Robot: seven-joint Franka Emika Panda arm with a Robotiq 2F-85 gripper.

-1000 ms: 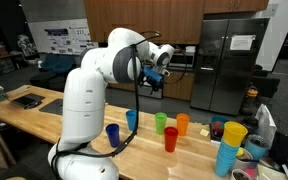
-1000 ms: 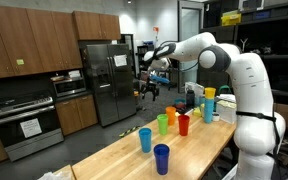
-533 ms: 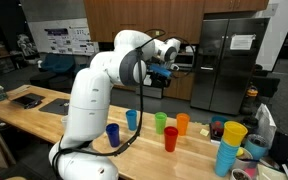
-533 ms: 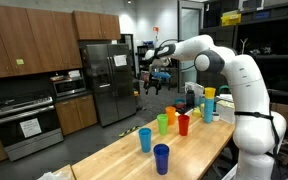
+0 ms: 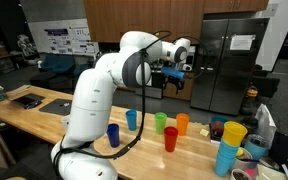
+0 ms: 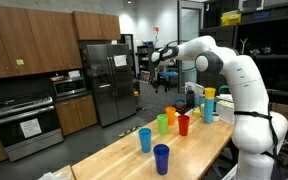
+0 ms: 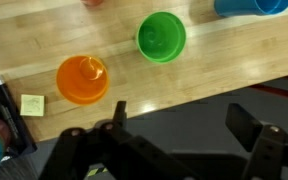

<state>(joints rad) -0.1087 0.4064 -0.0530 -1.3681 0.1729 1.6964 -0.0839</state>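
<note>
Hovering: gripper (image 7: 176,112) high over desk (image 7: 234,60), well apart from all cups, nothing held.
jaws: spread wide, empty.
step: approach/aim phase, my read; no contact yet.
next move: calls for long straight drop, centred on one rim.
green cup (image 7: 161,37): upright, near desk's long edge, looks empty.
orange cup (image 7: 82,80): next in row, closer to same edge, looks empty.
blue cup (image 7: 249,5): cropped, contents n/a.

Orange cup (image 7: 82,79), green cup (image 7: 161,36): glossy plastic; table (image 7: 234,50): smooth matt wood; fridge (image 5: 224,78): brushed metal
</note>
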